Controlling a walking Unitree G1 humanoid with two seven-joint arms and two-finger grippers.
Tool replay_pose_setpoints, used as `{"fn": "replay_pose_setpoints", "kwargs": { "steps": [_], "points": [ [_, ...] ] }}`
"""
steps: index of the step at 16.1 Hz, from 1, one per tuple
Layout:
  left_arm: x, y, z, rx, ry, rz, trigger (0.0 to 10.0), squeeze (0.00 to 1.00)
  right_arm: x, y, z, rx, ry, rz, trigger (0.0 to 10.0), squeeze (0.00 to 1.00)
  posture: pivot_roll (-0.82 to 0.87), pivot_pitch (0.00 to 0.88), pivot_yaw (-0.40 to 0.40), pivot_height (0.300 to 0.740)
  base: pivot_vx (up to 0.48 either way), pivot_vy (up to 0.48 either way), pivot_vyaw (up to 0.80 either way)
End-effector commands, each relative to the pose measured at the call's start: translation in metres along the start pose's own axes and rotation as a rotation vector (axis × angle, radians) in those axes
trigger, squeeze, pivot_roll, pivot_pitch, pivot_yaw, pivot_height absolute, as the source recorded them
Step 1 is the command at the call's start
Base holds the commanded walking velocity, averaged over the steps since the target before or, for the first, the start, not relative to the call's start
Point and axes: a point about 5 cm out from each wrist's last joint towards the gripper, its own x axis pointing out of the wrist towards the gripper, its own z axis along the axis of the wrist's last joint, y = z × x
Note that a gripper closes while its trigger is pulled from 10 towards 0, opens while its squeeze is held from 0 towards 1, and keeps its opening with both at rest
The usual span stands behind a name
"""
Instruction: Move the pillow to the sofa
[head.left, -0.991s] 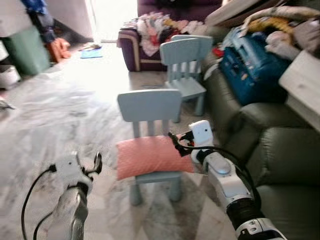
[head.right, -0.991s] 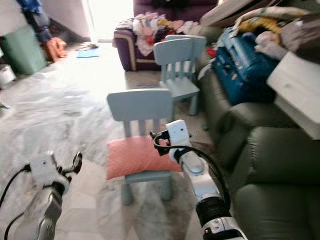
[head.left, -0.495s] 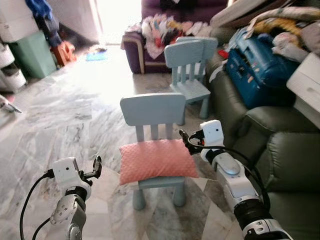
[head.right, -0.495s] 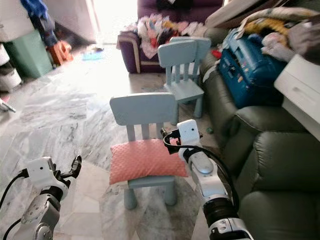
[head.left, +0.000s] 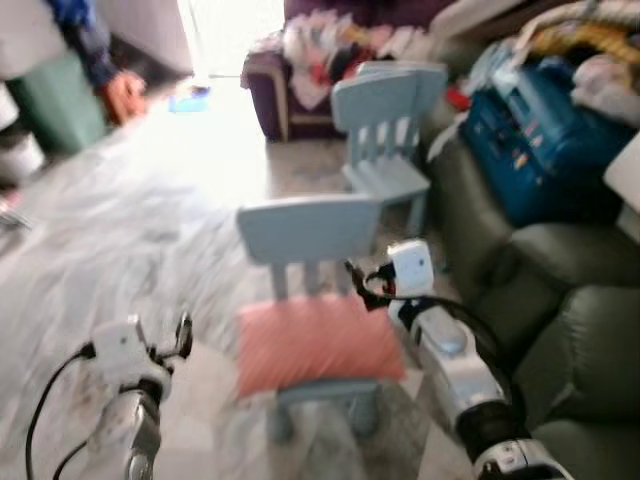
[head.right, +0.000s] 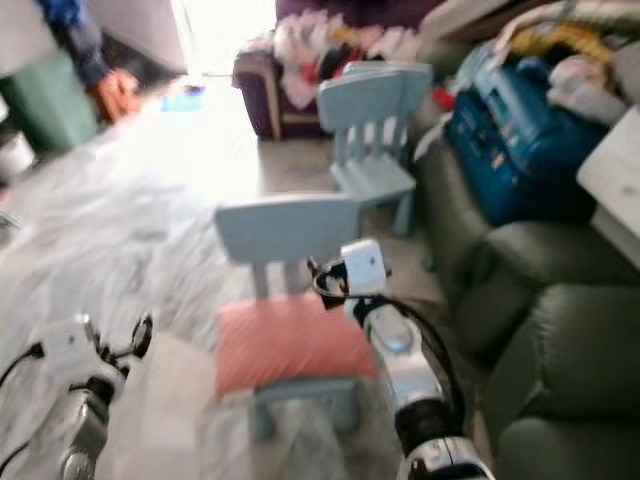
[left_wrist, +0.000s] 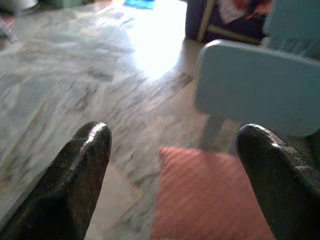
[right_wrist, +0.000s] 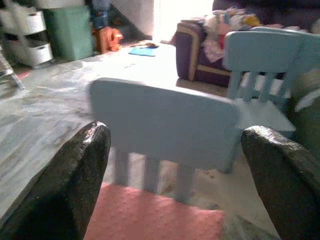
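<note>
A pink pillow (head.left: 320, 345) lies flat on the seat of a small light-blue chair (head.left: 308, 230) on the marble floor. My right gripper (head.left: 358, 282) hovers open high above the pillow, well short of the chair back. In the right wrist view its fingers (right_wrist: 75, 185) stand wide apart, with the chair back (right_wrist: 165, 120) ahead and the pillow (right_wrist: 150, 220) below. My left gripper (head.left: 183, 335) is open, low and to the left of the chair, apart from the pillow (left_wrist: 210, 195). The dark green sofa (head.left: 570, 330) is to the right. The view is blurred.
A second blue chair (head.left: 385, 120) stands behind the first. A purple sofa piled with clothes (head.left: 330, 50) is at the back. A blue bag (head.left: 530, 140) and other clutter lie on the far part of the green sofa. A green bin (head.left: 55, 100) stands at the far left.
The head view has shifted and blurred, so the camera is moving. Both grippers stay open in about the same places by the chair; the pillow has not moved.
</note>
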Motion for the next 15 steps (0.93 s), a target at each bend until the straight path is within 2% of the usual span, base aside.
{"fn": "replay_pose_setpoints", "kwargs": {
  "steps": [1, 6, 8, 11, 15],
  "points": [
    [-0.001, -0.007, -0.003, -0.009, 0.012, -0.027, 10.0, 0.0, -0.003, -0.01, -0.001, -0.009, 0.003, -0.024, 10.0, 0.0, -0.15, 0.0, 0.052, 0.74, 0.428, 0.0, 0.0],
    [-0.002, -0.008, -0.005, -0.013, 0.021, -0.031, 10.0, 0.0, -0.004, -0.009, -0.002, -0.008, 0.002, -0.019, 10.0, 0.0, -0.15, 0.0, 0.051, 0.74, 0.416, 0.052, 0.0],
    [-0.002, -0.009, -0.009, -0.02, 0.049, -0.016, 10.0, 0.0, -0.005, -0.009, -0.003, -0.009, 0.006, -0.014, 10.0, 0.0, -0.15, 0.0, 0.051, 0.74, 0.0, 0.0, 0.0],
    [-0.006, -0.002, -0.016, -0.041, 0.096, 0.046, 10.0, 0.0, -0.006, -0.009, -0.006, -0.008, 0.016, -0.009, 10.0, 0.0, -0.15, 0.005, 0.054, 0.74, 0.0, 0.0, 0.0],
    [-0.007, 0.001, -0.016, -0.034, 0.099, 0.061, 10.0, 0.0, -0.009, -0.008, -0.008, -0.005, 0.024, -0.005, 10.0, 0.0, -0.15, 0.014, 0.058, 0.74, 0.0, 0.0, 0.0]
  ]
}}
